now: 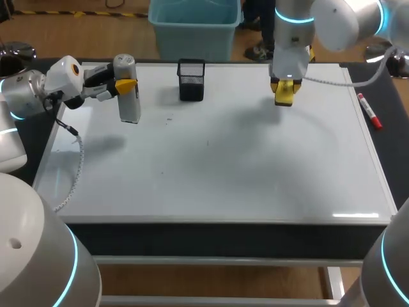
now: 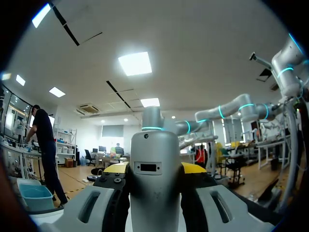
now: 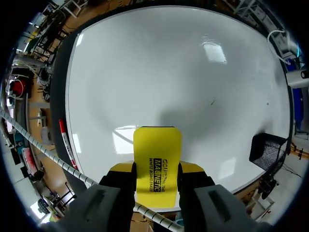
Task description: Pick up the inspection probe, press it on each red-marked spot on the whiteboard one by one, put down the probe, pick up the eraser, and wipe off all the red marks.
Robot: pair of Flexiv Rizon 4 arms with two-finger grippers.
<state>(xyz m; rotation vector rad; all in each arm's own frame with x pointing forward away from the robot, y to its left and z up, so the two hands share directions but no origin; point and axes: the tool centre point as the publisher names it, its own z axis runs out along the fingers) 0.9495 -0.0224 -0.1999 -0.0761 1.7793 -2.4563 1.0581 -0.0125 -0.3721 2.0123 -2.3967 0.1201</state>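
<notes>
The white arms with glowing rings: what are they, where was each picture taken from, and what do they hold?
They are a robot's left arm and right arm at a table. One picture looks down from a camera above and behind them; the two round ones come from cameras on the wrists, looking along the fingers. A whiteboard lies on the table, with a black mesh holder on its far part and a red marker lying beside its right edge. The left gripper is shut on an upright grey inspection probe; the right gripper is shut on a yellow eraser near the board's far edge.
</notes>
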